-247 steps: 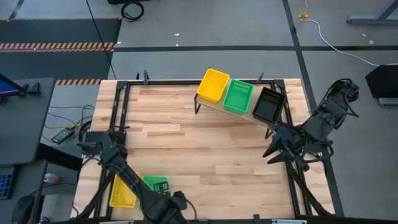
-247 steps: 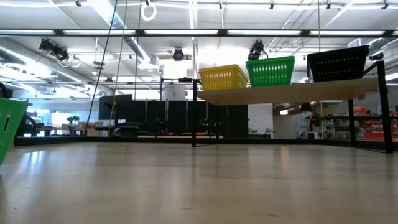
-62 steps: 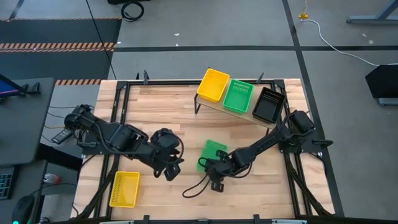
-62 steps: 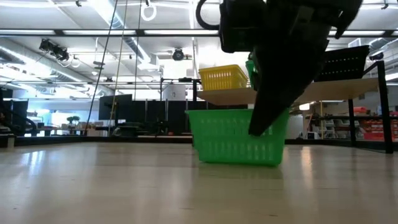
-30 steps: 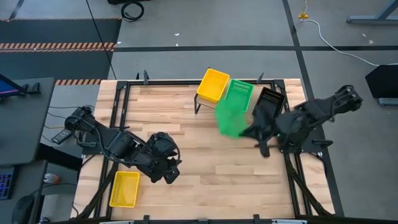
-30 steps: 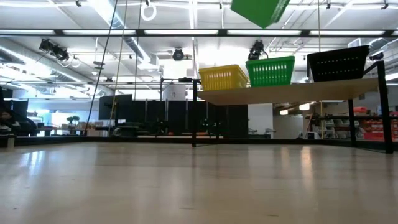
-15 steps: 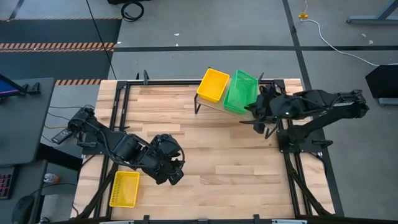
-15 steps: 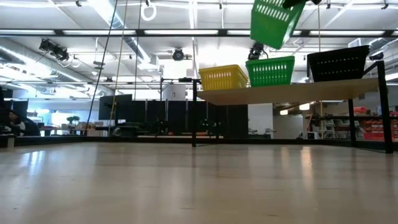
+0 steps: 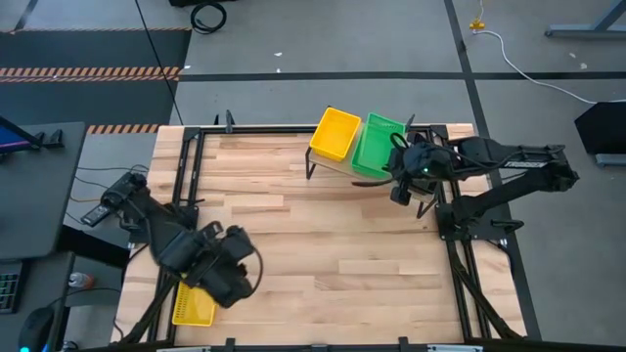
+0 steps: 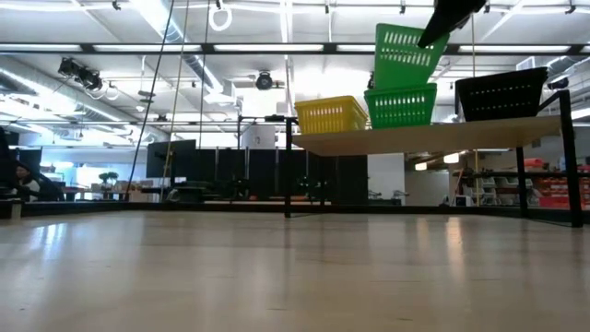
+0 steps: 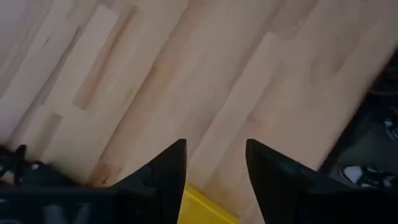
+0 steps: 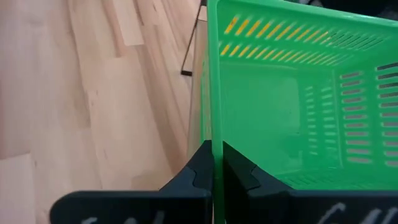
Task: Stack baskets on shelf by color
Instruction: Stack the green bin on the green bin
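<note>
Table (image 9: pixel 323 235), overhead: my work surface, with the shelf (image 9: pixel 335 168) standing along its far edge. The shelf board carries one row of three colours: a yellow basket (image 9: pixel 335 134) at one end, a lower green basket (image 10: pixel 402 105) in the middle, and a black basket (image 10: pixel 501 93) at the other end, mostly hidden under my right arm in the overhead view.

Carried green basket (image 10: pixel 406 57): I hold it directly above the lower green one, slightly tilted, its base at or just inside the lower rim; whether it is seated I cannot tell. My right gripper (image 12: pixel 216 163) is pinched on its near wall, one finger inside and one outside.

Loose yellow basket (image 9: pixel 193 305): lying at the table's near left corner, partly under my left arm. My left gripper (image 11: pixel 216 163) is still moving, high up and to the right of it, with fingers spread and nothing between them.

Progress, as I judge it: the green pair is nearly stacked and awaits release. The loose yellow basket is yet to go on the yellow one. I see only five baskets.
</note>
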Controlling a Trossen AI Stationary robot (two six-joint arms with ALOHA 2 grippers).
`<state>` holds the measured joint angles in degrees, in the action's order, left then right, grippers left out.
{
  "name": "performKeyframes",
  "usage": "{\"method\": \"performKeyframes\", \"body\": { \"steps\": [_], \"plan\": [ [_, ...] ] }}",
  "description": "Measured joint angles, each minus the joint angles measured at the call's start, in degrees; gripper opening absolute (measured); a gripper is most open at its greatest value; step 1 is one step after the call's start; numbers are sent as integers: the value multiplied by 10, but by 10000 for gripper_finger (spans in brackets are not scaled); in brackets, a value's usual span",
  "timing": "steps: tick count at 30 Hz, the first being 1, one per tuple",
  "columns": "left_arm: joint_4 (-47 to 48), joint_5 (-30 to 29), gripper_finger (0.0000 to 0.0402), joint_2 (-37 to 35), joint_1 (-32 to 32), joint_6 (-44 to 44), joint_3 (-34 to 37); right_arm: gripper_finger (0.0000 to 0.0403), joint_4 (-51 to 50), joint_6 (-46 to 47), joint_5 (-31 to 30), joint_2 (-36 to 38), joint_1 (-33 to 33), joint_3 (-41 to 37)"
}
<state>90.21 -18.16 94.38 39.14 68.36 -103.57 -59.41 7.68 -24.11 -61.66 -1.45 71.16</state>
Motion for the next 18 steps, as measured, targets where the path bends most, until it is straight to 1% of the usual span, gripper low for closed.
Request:
{"method": "performKeyframes", "body": {
  "steps": [2,5,8,11,18],
  "plan": [
    [-2,-5,172,-1,19,11,0,16,4,-2,14,-3,8,0],
    [-3,-23,172,0,48,50,0,16,5,-2,24,-12,16,0],
    [-4,-41,172,0,74,104,4,16,8,-12,27,-23,24,0],
    [-3,-38,172,0,102,159,17,16,8,-18,29,-35,34,0],
    [-8,32,172,0,169,316,70,17,3,-13,32,-63,46,0]
  ]
}}
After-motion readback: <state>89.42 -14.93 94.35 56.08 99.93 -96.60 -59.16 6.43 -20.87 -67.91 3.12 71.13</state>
